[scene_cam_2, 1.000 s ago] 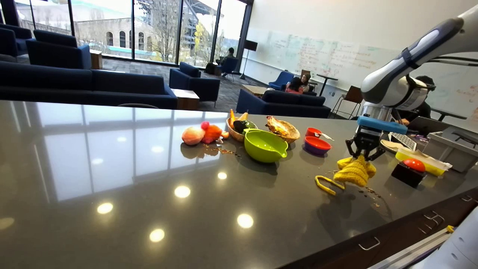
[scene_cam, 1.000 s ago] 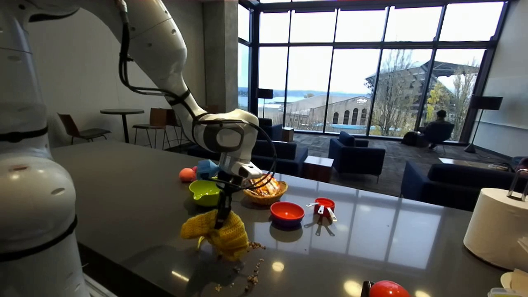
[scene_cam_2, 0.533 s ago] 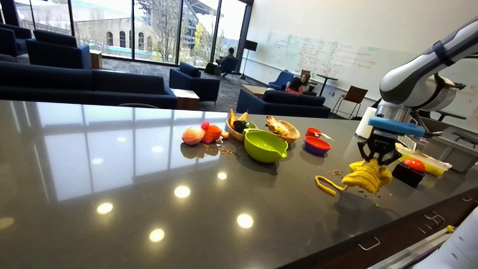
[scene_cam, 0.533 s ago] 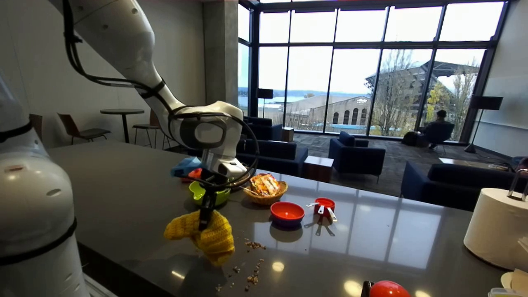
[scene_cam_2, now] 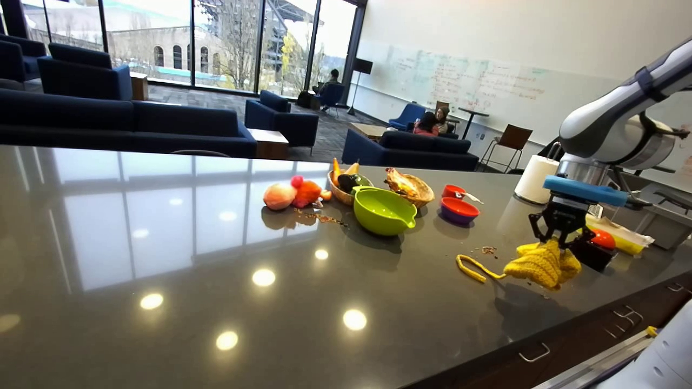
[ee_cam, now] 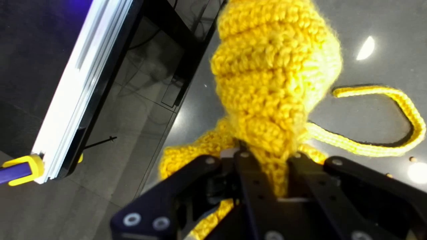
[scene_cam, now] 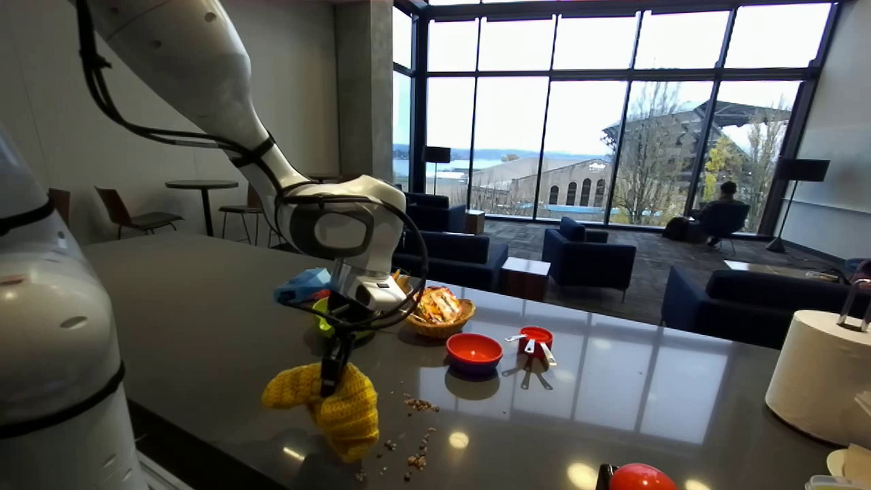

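The pincer (ee_cam: 270, 156) was closed on the yellow knit (ee_cam: 277, 66), a fold of which was pinched between its fingers (ee_cam: 253, 186). Above the desk (scene_cam_2: 189, 324), near an edge, the knit was held up with a shadow cast beneath it, and its lobes were spread to either side of the grip. How much yarn was caught could not be told, the innermost part being hidden by the fingers. From the knit a cord (ee_cam: 360, 147) was trailed, its free end laid in a curl on the desk.

For the hold, a firm, even squeeze was judged best, since soft yarn could easily be let slip under slack pressure. Any shift was best made slowly, so that the cord would be drawn after the knit without a snag. Clearance was better gauged by the knit's lowest lobe than by the fingertips, as the desk would be met by that lobe first. Care was also called for around the crumbs (scene_cam: 420, 405), which were strewn near the knit and could be scattered if brushed by the cord.

Farther out, in an exterior view, a red bowl (scene_cam: 474, 348) and measuring cups (scene_cam: 535, 340) were set near each other, with a laden basket (scene_cam: 439, 331) behind. A green bowl (scene_cam_2: 381, 210) was placed near the basket, while a paper roll (scene_cam_2: 535, 179) and a black box (scene_cam_2: 597, 258) topped with a red button (scene_cam_2: 604, 239) were stood well apart from it.
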Controlling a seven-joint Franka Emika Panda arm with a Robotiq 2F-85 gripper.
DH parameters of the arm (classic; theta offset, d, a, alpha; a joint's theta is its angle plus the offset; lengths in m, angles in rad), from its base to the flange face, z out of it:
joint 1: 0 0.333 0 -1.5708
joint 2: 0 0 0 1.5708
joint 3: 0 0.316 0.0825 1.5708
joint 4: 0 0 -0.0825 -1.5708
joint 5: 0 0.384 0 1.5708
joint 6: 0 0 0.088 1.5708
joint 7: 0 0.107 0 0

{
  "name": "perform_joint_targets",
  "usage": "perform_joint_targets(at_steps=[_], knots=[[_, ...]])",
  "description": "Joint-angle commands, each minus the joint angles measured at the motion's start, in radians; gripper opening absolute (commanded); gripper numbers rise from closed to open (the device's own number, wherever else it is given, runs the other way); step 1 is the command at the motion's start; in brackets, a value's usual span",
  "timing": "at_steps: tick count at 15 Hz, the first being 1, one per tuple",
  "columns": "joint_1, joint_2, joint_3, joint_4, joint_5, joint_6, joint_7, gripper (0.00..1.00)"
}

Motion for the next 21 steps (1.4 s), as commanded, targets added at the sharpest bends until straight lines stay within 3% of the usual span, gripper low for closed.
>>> perform_joint_targets(at_steps=[1,10,21], knots=[[-0.047,0.024,-0.024,0.002,0.003,-0.033,-0.016,0.04],[-0.108,0.108,-0.104,0.001,0.008,-0.020,-0.095,0.04],[-0.091,0.256,-0.131,0.008,0.011,0.178,-0.199,0.04]])
